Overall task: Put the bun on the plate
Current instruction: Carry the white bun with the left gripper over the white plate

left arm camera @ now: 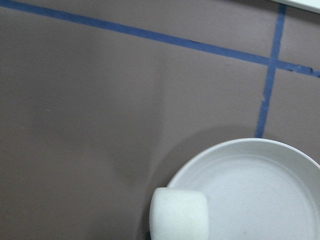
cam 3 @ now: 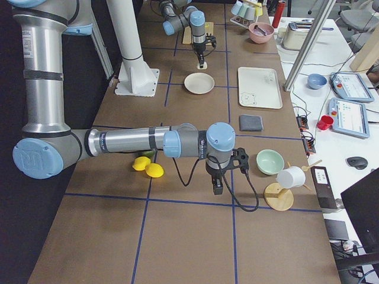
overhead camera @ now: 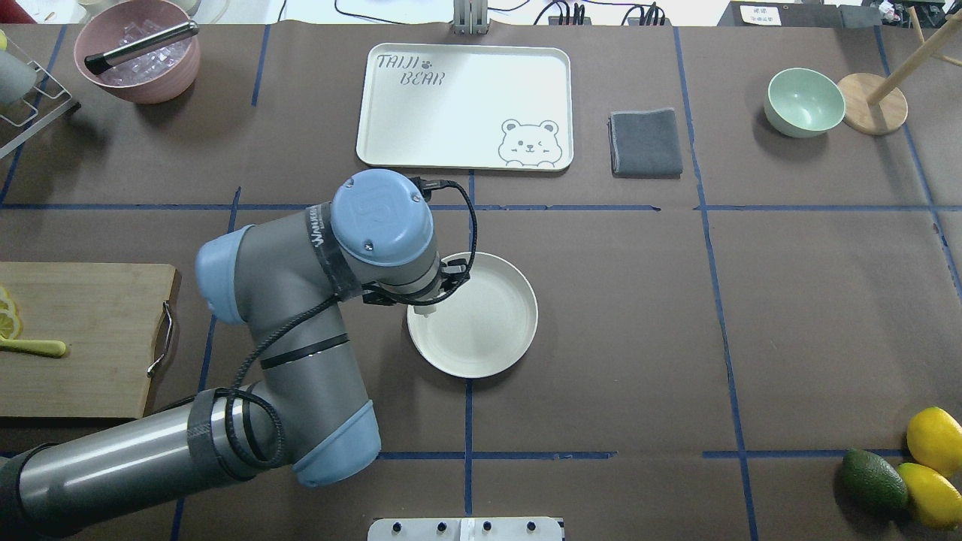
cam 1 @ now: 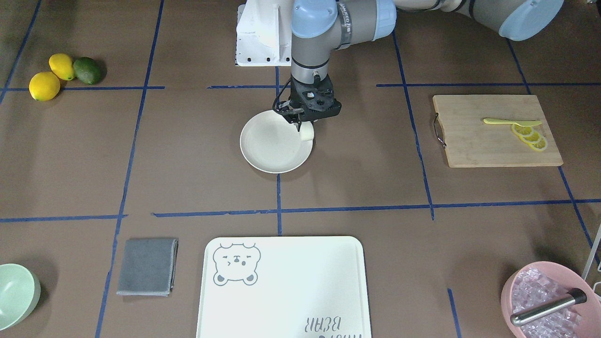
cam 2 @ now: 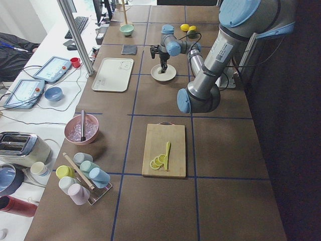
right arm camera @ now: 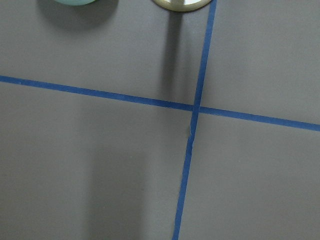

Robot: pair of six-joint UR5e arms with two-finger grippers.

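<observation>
In the front-facing view, one small smooth white bun (cam 1: 307,133) is held clamped in the left pincer (cam 1: 300,123), over the rim of the one round cream-white plate (cam 1: 274,150) beneath it. From overhead, bun and pincer are mostly hidden by the left arm (overhead camera: 376,233). In the left wrist view, the bun is cut off below. Of the right pincer (cam 3: 218,188), open or closed cannot be told.

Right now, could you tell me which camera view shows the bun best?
The left wrist-mounted view: the bun sits large and sharp at the bottom edge, at the rim of the plate. The front-facing view shows it small beneath the left gripper. Overhead, the arm hides nearly all of it. In the side views it is too small to make out.
</observation>
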